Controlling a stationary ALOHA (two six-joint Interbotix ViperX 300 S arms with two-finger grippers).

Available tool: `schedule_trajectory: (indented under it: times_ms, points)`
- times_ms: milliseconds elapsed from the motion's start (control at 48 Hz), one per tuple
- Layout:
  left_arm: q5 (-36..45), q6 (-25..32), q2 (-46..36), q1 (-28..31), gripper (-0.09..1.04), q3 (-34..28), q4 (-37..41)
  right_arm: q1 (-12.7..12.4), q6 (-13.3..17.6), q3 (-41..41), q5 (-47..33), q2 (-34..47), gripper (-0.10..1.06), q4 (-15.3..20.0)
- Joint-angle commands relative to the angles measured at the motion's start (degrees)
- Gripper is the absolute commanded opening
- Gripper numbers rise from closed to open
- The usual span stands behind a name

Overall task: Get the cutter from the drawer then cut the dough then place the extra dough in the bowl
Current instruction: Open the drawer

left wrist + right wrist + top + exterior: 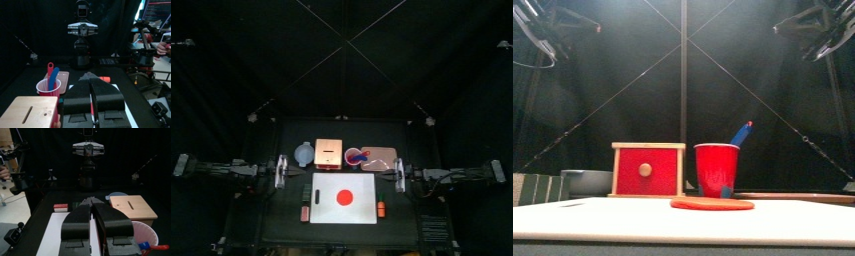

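Note:
A flat red dough disc (342, 196) (712, 203) lies in the middle of the white cutting board (362, 213) (593, 220). Behind the board stand the pale wooden box (330, 154) (30, 112) (133, 208), its red drawer front (648, 170) closed, and the blue-grey bowl (305, 153) (587, 181) to its left. No cutter shows. My left gripper (282, 172) (90, 76) hovers at the board's left edge and my right gripper (400, 176) (92, 201) at its right edge. Both are raised, shut and hold nothing.
A red cup (357, 155) (716, 168) (48, 87) with toy knives stands right of the box, on or beside a pink tray (381, 158). A small green piece and a red-and-white one (306, 210) (381, 208) (61, 207) sit at the board's left edge, an orange one at its right.

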Motion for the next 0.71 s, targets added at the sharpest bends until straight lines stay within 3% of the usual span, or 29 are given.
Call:
schedule_trajectory:
  times_ms: [21,333,562,708]
  points:
    - [-3.43,-0.35,3.25,0.88,0.08,-0.53,-0.18,-0.79,-0.88,-0.35,-0.44,2.64,-0.03,-0.70]
    - [-23.12,-3.08,18.19,-1.14,0.08,1.23,-13.62,-9.49,-0.79,-9.49,-6.06,23.03,-0.03,-13.54]
    - [-32.87,-3.87,29.27,-3.78,0.08,1.14,-22.76,-15.82,-0.79,-18.98,-16.17,38.50,-0.03,-13.89]
    - [-35.95,-5.80,35.77,-5.63,0.08,-1.23,-27.95,-18.02,-0.62,-25.40,-18.98,47.37,-0.03,-13.62]
